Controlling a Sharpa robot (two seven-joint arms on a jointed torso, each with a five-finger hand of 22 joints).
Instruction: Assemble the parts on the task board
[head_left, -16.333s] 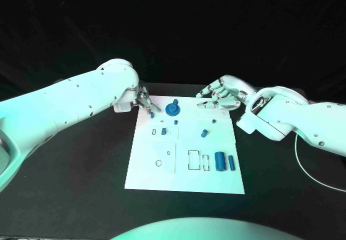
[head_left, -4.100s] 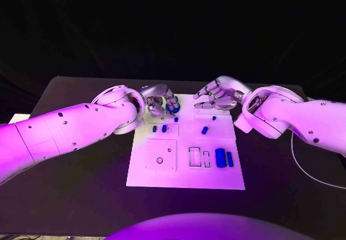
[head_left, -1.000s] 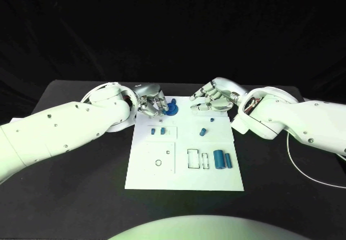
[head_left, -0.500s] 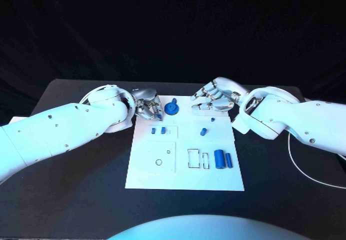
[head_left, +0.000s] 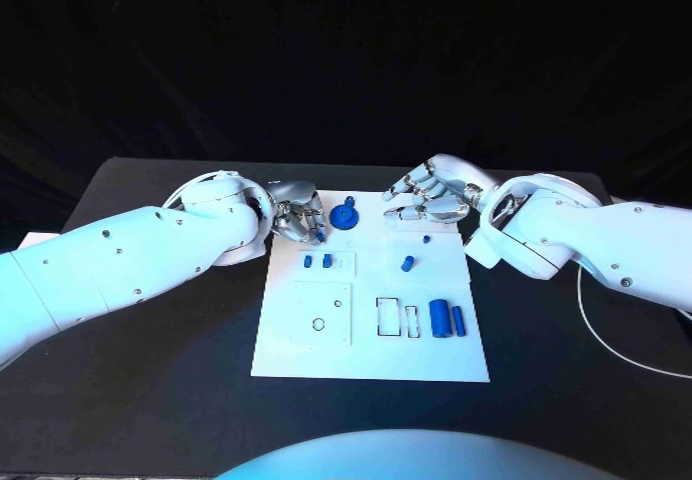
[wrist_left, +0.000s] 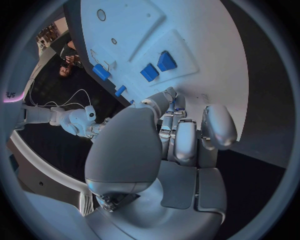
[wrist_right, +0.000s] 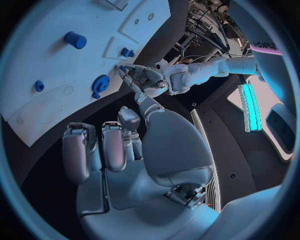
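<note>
Left hand (head_left: 299, 220) curled, holding a small blue peg, right hand (head_left: 428, 198) curled, holding nothing, white task board (head_left: 325, 355), black table (head_left: 144, 380)

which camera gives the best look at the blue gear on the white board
The right wrist view: the blue gear lies unobstructed there, teeth visible round its rim. The head view shows it smaller, between the left hand and the right hand on the board. I cannot make it out in the left wrist view.

no legible text on the task board (head_left: 372, 350) or its parts; partial lettering on the robot's white arm (wrist_right: 267, 46) in the right wrist view, too distorted to read with certainty; no numbers or signs legible on the desk (head_left: 144, 380)
</note>
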